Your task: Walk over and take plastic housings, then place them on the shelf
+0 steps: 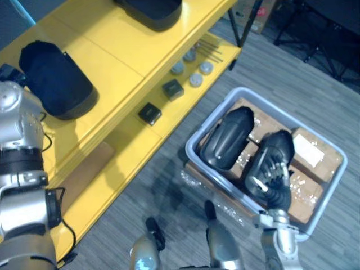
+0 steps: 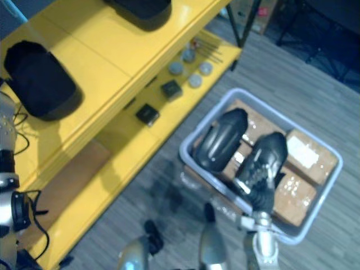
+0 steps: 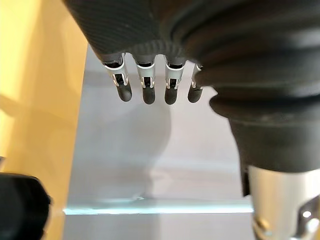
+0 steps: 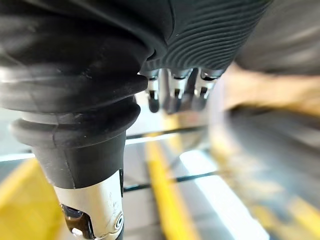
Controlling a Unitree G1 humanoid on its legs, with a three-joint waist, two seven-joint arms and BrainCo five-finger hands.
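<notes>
Two black plastic housings lie side by side in a pale grey bin (image 1: 209,122) on the floor to the right. My right hand (image 1: 271,171) moves through the air above the right one (image 1: 279,145), its fingers (image 4: 172,92) spread; the left one (image 1: 228,138) is untouched. Another black housing (image 1: 56,79) sits on the top board of the yellow shelf (image 1: 118,50), and a further one (image 1: 152,11) lies at its far end. My left hand (image 3: 145,85) is raised over the shelf with straight fingers and holds nothing.
Brown cardboard boxes (image 1: 306,149) line the bin under the housings. The shelf's lower board (image 1: 135,140) carries two small black blocks (image 1: 150,113), several grey discs (image 1: 196,79) and thin rods. Dark chair and table legs (image 1: 315,34) stand at the far right.
</notes>
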